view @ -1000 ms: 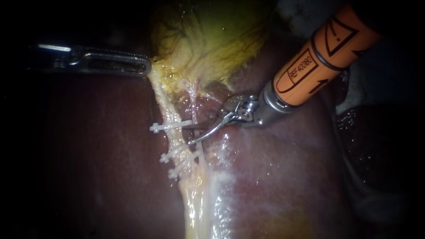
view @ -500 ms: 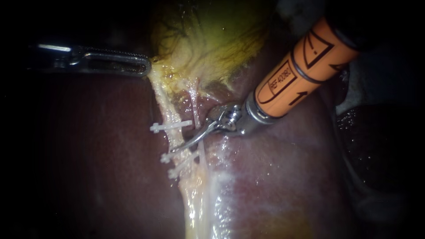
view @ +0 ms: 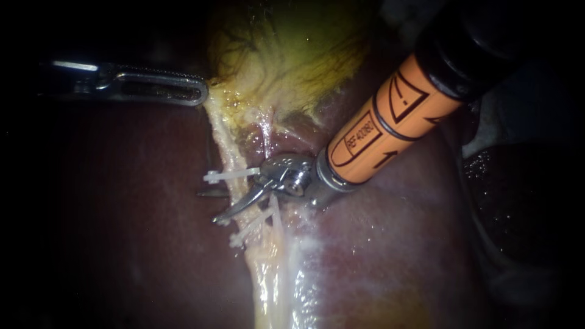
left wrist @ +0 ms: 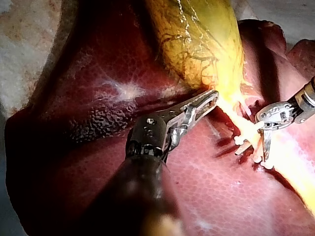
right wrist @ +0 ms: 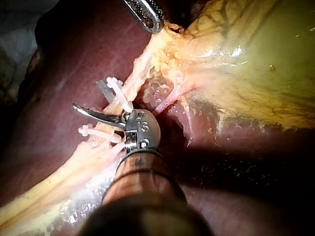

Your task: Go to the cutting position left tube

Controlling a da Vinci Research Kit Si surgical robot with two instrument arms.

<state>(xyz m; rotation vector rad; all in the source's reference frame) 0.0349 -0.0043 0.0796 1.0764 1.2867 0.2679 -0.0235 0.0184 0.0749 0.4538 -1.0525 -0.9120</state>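
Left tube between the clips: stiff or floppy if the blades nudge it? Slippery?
Likely floppy: the tube is a thin pale strand, apparently drawn straight by the left instrument pulling the gallbladder. Probably slippery: it glistens wet. The clips on either side may stop it sliding along the right instrument's open blades.

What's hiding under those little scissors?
Open blades of the right instrument straddle the left tube between white clips, with liver below. The tube's stretch under the top blade is covered.
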